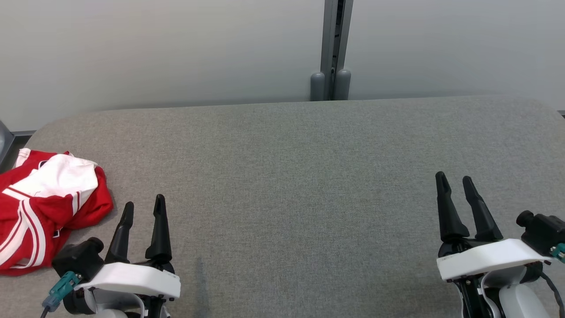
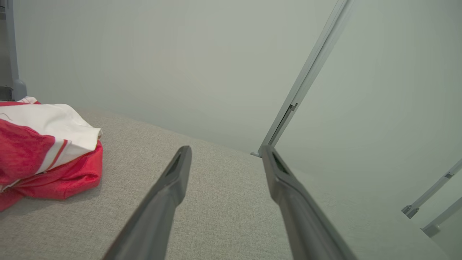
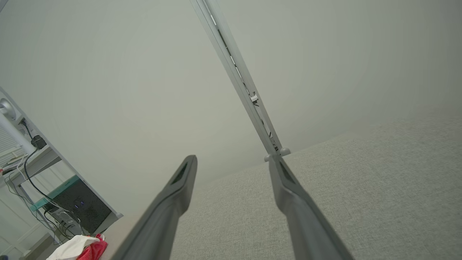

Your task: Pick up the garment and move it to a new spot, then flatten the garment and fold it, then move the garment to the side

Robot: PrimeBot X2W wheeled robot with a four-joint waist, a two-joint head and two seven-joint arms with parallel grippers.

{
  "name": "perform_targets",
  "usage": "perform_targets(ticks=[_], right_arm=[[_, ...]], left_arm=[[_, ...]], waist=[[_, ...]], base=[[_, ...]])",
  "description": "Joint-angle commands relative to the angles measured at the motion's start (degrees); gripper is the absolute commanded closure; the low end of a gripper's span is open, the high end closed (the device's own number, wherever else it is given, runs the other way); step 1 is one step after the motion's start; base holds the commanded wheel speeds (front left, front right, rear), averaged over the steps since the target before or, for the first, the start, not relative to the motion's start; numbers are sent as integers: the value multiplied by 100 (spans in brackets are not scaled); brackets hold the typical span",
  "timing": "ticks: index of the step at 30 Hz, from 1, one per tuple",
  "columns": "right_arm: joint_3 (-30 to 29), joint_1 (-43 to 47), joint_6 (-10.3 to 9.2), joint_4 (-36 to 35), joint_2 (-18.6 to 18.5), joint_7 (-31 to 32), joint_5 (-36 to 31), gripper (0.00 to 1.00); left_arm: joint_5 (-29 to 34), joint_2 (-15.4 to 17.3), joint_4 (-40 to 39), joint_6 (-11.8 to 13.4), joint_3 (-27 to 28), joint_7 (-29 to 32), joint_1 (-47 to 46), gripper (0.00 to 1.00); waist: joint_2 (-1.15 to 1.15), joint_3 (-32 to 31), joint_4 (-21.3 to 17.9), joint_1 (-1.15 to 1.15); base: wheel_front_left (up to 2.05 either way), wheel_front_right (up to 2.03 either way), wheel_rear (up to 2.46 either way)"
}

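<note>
Red-and-white garment (image 1: 48, 207) crumpled at left edge of worktop (image 1: 300, 176), just beside left hand (image 1: 144, 202). Both hands spread wide, empty; right hand (image 1: 453, 177) well apart. Best: left hand reaches over, pinches thick fold, lifts clear.

— How many garments do you count?
— One garment (image 1: 48, 207), red and white. One grey table (image 1: 282, 176) as well.
— And your pincers?
— Two: my left gripper (image 1: 144, 201) and my right gripper (image 1: 453, 176). Each has two dark fingers (image 1: 121, 238), so four in all.
— Beyond the table?
— Two pale wall panels (image 1: 132, 48), one grey post (image 1: 334, 39), and two rounded caps (image 1: 317, 86) at its foot. From my right wrist I count one black box (image 3: 77, 206) too.
</note>
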Motion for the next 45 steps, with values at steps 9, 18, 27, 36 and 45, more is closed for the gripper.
perform_targets(ticks=[9,18,27,36,45], right_arm=[[55,-170,9,40,-46,-187,-636,0],[112,-233,10,164,-54,-298,-1076,0],[202,-271,11,257,-60,-407,-1497,0],[277,-280,12,332,-66,-500,-1829,0],[321,-324,13,397,-71,-590,-2179,0]], left_arm=[[625,40,-18,94,-87,-173,-152,0],[1028,45,-5,150,-139,-282,-192,0],[1395,49,-38,216,-182,-390,-162,0],[1684,53,-43,254,-224,-473,-110,0],[2015,57,-45,296,-286,-577,-97,0]], waist=[[0,-4,4,0],[0,15,20,0],[0,11,29,0],[0,-10,29,0],[0,-13,39,0]], base=[[0,0,0],[0,0,0],[0,0,0],[0,0,0],[0,0,0]])
